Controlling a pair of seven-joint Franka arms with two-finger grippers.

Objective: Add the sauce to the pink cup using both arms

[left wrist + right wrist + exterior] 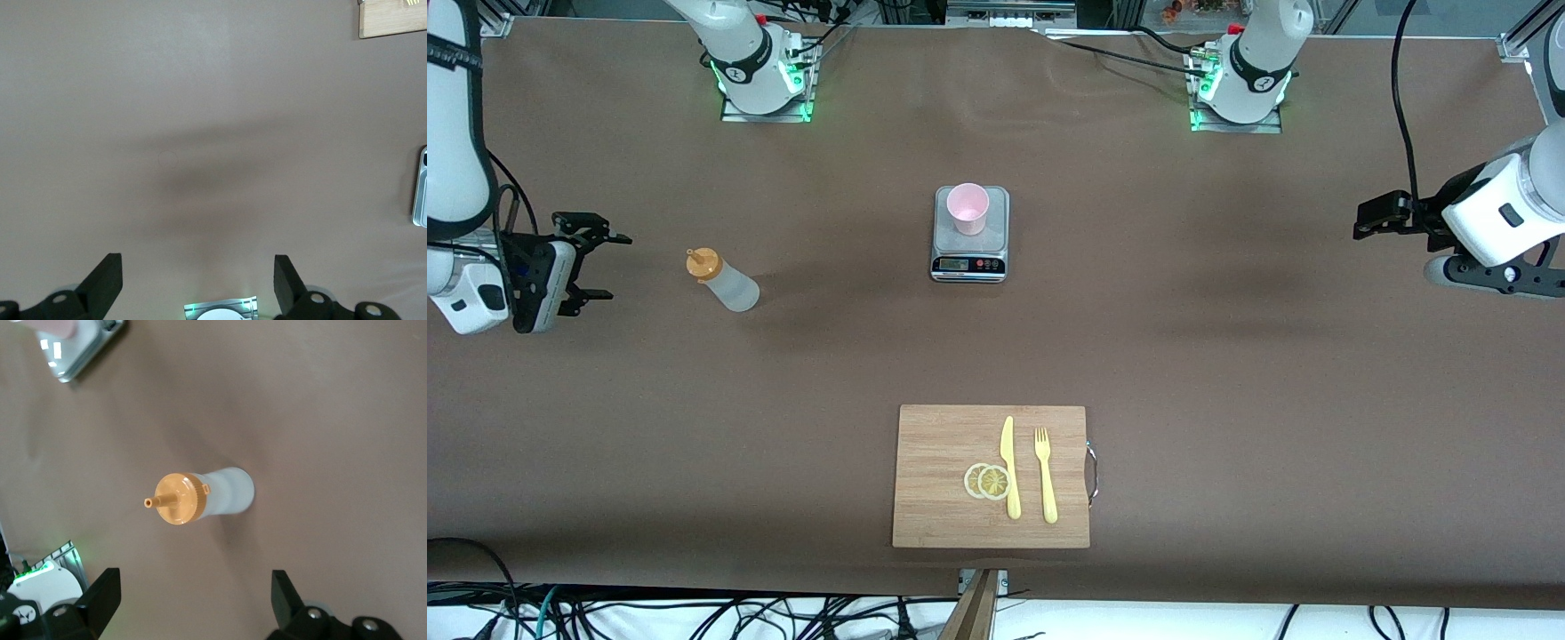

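Observation:
The sauce bottle [725,280], frosted white with an orange nozzle cap, stands upright on the table toward the right arm's end; it also shows in the right wrist view [207,497]. The pink cup [967,207] stands upright on a small kitchen scale [970,258] at mid-table. My right gripper [609,267] is open and empty over the table at the right arm's end, apart from the bottle; its own view [193,583] shows the jaws wide. My left gripper [1360,220] is open and empty over bare table at the left arm's end, jaws wide in its own view [198,267].
A wooden cutting board [943,480] lies near the front camera's edge with a yellow knife [1009,467], a yellow fork [1045,476] and lemon slices [987,481] on it. The scale's edge [420,187] and the board's corner [393,17] show in the left wrist view.

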